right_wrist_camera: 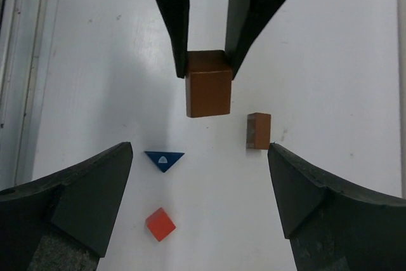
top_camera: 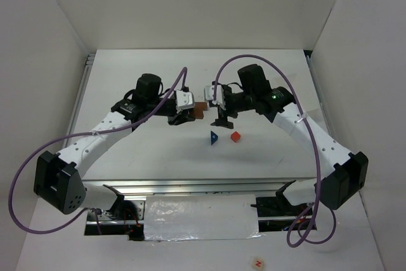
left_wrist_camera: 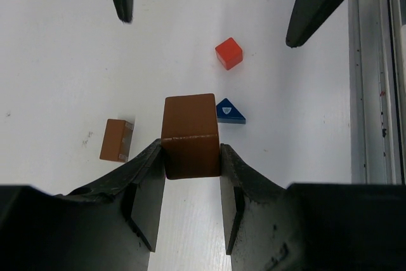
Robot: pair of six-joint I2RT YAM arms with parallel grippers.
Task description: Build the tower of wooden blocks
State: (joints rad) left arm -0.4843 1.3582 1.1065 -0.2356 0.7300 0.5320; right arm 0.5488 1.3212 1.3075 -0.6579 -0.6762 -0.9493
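No tower yet: the pcs lie loose mid-surface (top_camera: 158,150). The left hand (left_wrist_camera: 190,157) pinches a brown block (left_wrist_camera: 189,132) by two opposite side faces, gripping only its near end w/ most of it sticking out past the fingertips; it looks lifted off the surface, tho I can't be sure. The right hand (right_wrist_camera: 200,150) is spread wide & holds nothing, hanging opposite the left, over the loose pcs. A second brown block (left_wrist_camera: 116,139) lies flat just beside the held one; the blue wedge (left_wrist_camera: 230,112) sits near on the other side; the red cube (left_wrist_camera: 228,52) is a bit beyond it, not touching. Handling, as I judge it: wood, so stiff, light, not fragile; a firm squeeze won't hurt, but smooth faces + tiny size mean an off-centre pinch can twist a pc or pop it out. Take each by parallel flat faces, centred, fingers square to them; on the cube any opposite pair will do. The wedge is the awkward one: its triangular face is up, so from above only sides at an angle to each other are on offer, and those prob. slip. A light stack tips easily, so let go gently.
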